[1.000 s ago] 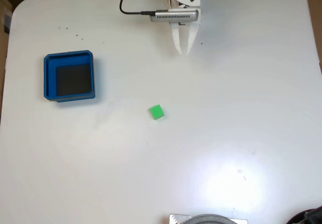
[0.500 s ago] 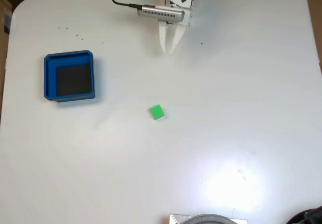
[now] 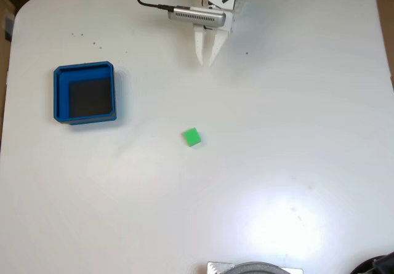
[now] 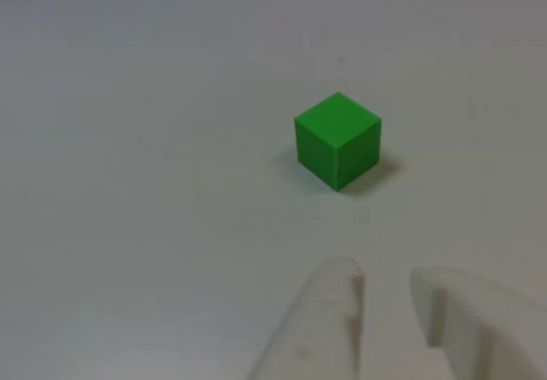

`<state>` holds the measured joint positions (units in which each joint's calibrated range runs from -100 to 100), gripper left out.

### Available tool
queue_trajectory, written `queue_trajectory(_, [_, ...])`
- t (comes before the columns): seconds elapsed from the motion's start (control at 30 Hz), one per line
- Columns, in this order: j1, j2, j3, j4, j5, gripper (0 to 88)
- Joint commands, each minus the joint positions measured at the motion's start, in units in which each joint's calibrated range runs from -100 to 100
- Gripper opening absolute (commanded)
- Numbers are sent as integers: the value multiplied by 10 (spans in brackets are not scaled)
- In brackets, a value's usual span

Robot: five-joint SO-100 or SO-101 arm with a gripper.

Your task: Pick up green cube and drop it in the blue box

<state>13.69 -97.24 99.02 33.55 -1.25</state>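
Jaws slightly parted and holding nothing, the gripper hangs well apart from the green cube on the white counter; blue box at left.

Fixed view: bare table lies between gripper and green cube at its 6 o'clock. Blue box stands well apart at the cube's 10 o'clock.

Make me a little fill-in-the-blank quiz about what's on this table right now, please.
1. The cube on the table is coloured ____.
2. The blue box has a ____ inner floor.
3. The hand holds ____.
4. In the fixed view, the blue box lies to the ____ of the cube.

Missing words: green; dark; nothing; left
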Motion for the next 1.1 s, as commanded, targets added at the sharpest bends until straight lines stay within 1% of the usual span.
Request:
queue_trajectory(0.0, [6,-8,-21,-21,-1,18])
queue_trajectory(0.53, [6,15,-116,-16,-1,18])
queue_trajectory(0.83, [7,125,-171,-16,-1,18])
queue_trajectory(1.07, [7,225,-257,-16,-1,18])
